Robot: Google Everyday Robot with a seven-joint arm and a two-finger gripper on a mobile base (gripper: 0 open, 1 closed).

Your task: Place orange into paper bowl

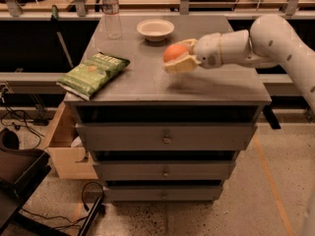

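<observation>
A grey cabinet (147,82) with 3 drawers fills the middle of the frame, with workbench shelving behind it in dim light. On its top, a clear water bottle (111,14) stands at the upper left and a green bag of chips (93,73) lies at the left edge. The paper bowl (155,29) sits upright near the back edge, just right of the bottle.

The white arm (275,41) reaches in from the right. Its gripper (181,58) is closed on the orange (173,52), 1 cream finger under the fruit and 1 behind it. The orange appears raised off the top, near the bowl and to its lower right.

The fruit is probably firm, fairly heavy and smooth-skinned, so it could roll or slip. A hold across its widest part seems safest. The bowl looks light and may slide if nudged.
</observation>
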